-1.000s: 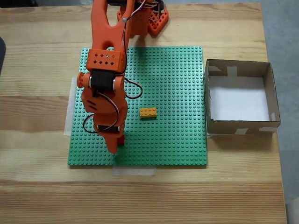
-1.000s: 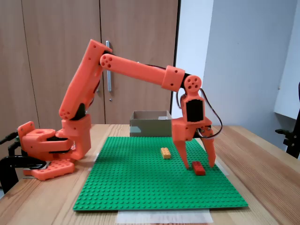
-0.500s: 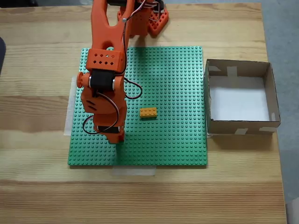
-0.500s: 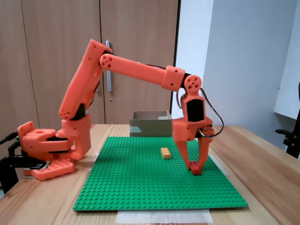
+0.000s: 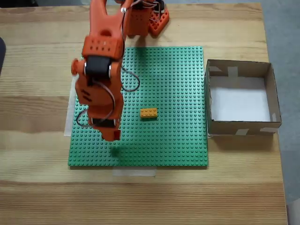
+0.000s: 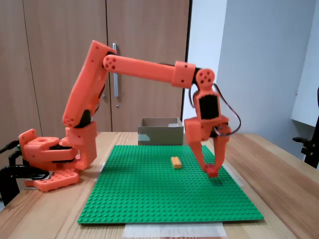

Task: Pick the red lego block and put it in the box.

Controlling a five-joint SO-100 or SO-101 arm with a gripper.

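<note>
Lifted since half a second ago, the end effector (image 6: pixel 213 171) in a fixed view from the side now hangs clear above the green baseplate (image 6: pixel 149 194), its two fingers pinched narrow on the red lego block (image 6: pixel 213 172), while the yellow-orange brick (image 6: pixel 176 162) sits untouched and the box (image 6: pixel 160 131) stands well behind. From above in a fixed view, the arm has swung up over the baseplate's left part on the table (image 5: pixel 37 178), the end effector (image 5: pixel 114 136) hiding most of the block, and the box (image 5: pixel 211 96) lies well apart at the right. Only the fingertips grip it, so I judge a quick swing could shake it loose short of the box.
</note>
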